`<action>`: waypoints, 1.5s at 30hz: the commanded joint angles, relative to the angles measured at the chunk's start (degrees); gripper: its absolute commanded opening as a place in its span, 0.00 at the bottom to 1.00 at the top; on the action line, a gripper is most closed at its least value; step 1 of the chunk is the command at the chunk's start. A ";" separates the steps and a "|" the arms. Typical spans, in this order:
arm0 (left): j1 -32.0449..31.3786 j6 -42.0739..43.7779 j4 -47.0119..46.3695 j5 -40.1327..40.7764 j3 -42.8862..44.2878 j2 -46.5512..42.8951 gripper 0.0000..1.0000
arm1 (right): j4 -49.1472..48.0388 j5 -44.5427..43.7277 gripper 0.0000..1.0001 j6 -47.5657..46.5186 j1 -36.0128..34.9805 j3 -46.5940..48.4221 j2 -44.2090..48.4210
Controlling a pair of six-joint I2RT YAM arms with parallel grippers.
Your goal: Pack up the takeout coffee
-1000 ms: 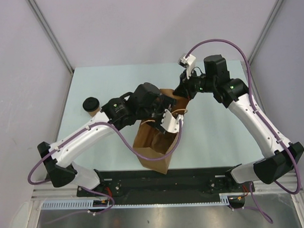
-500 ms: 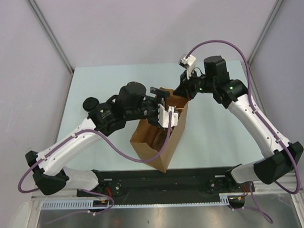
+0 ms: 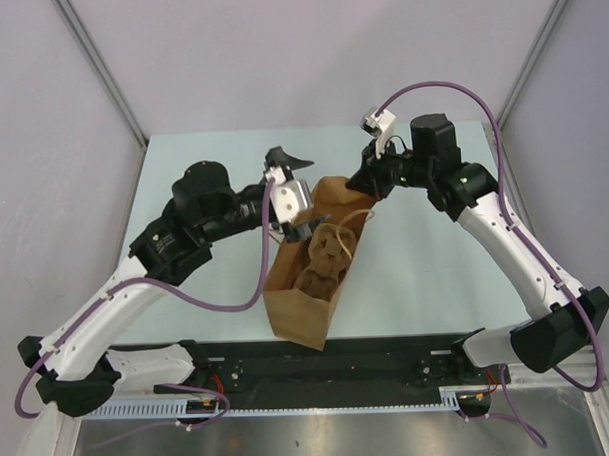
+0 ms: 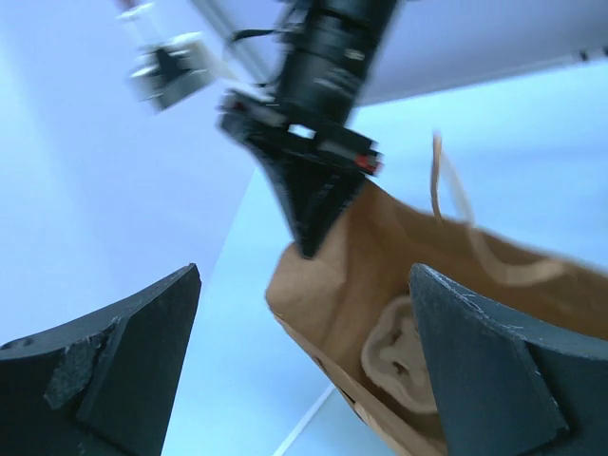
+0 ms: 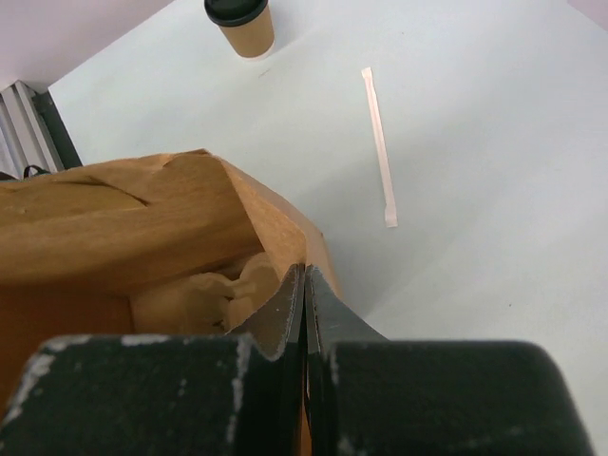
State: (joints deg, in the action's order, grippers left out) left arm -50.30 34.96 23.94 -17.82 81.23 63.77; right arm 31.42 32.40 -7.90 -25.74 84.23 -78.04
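The takeout coffee (image 5: 240, 24), a tan cup with a black lid, stands upright on the table, far from the bag in the right wrist view. In the top view my left arm hides it. The brown paper bag (image 3: 305, 306) stands open mid-table with the pulp cup carrier (image 3: 326, 257) inside. My right gripper (image 3: 361, 183) is shut on the bag's far rim (image 5: 313, 249). My left gripper (image 3: 303, 191) is open and empty, above the bag's left rim. Its fingers (image 4: 114, 361) frame the bag (image 4: 380, 247) and the carrier (image 4: 404, 351).
A paper-wrapped straw (image 5: 380, 142) lies on the table between the cup and the bag. The bag's paper handles (image 3: 359, 221) hang loose at its mouth. White walls close in the table on three sides.
My left gripper has come up out of the bag and swung back and left. The bag mouth now shows the carrier. The left arm now covers the cup in the top view. The right arm held still.
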 commanded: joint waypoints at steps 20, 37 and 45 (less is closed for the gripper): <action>9.17 -38.90 -11.89 -3.11 -7.12 0.57 0.96 | -6.02 -6.04 0.00 5.88 -3.09 -3.72 4.21; 9.52 -48.94 -24.38 19.56 -2.41 -0.31 0.99 | -8.74 -4.55 0.00 6.14 -3.53 -4.51 7.46; 14.09 -43.05 -16.31 21.17 -2.21 -2.07 1.00 | -4.97 0.20 0.00 4.48 -3.36 -4.86 10.63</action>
State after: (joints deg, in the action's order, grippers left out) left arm -38.85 -11.86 4.32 1.52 78.65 63.09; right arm 26.35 29.56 -1.61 -29.19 79.50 -69.82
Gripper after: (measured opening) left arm 0.994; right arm 0.008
